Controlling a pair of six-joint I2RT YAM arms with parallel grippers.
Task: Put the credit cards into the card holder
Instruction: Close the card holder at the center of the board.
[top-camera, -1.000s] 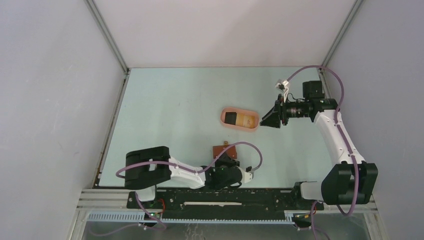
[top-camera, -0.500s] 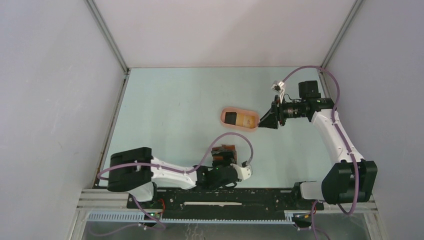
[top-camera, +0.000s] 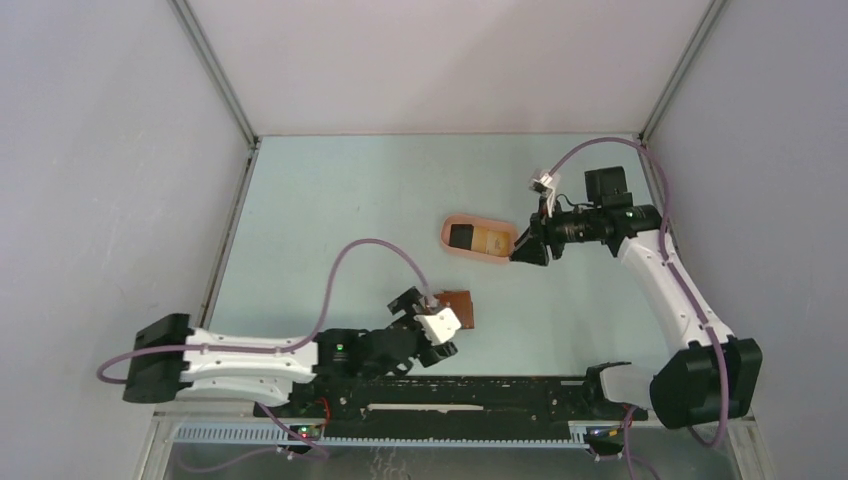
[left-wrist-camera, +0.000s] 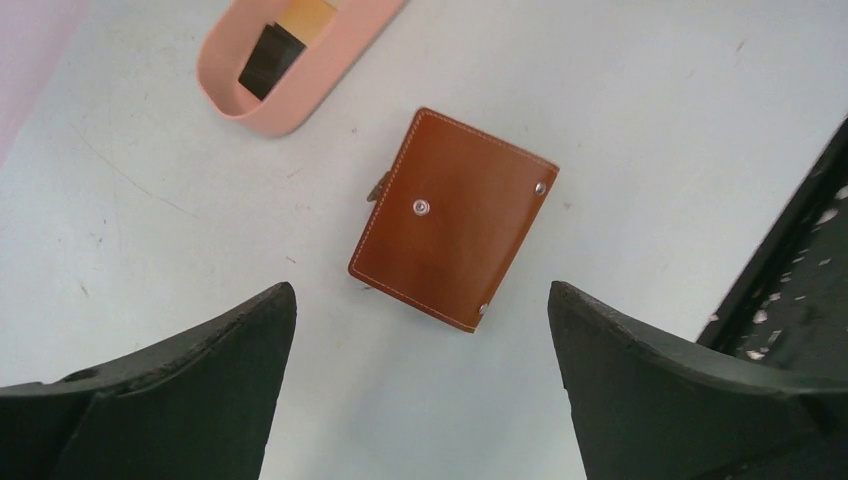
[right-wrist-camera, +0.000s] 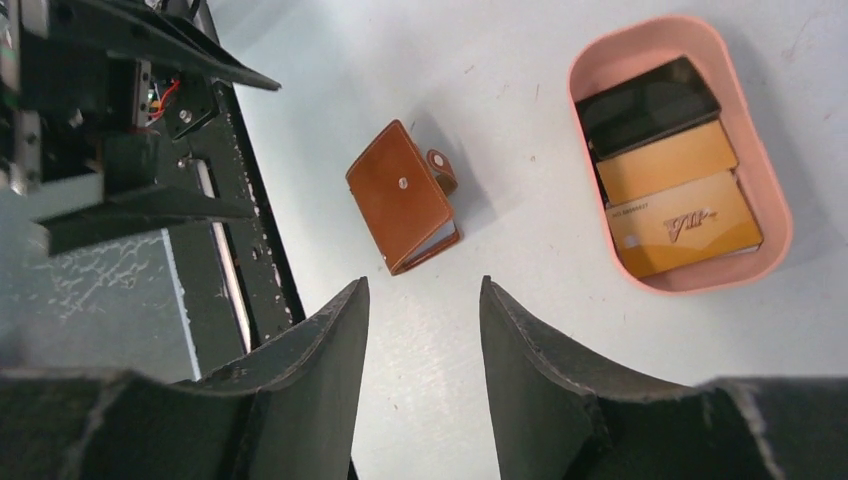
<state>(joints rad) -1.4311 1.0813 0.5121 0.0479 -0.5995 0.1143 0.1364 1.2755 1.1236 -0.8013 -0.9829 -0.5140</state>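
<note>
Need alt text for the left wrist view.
A folded brown wallet lies flat on the pale table, just beyond the two dark fingers of the open left tool. A pink tray holding cards sits at upper left.

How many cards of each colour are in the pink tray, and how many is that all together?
Black cards: 1
Tan-yellow cards: 2
Total: 3
</note>
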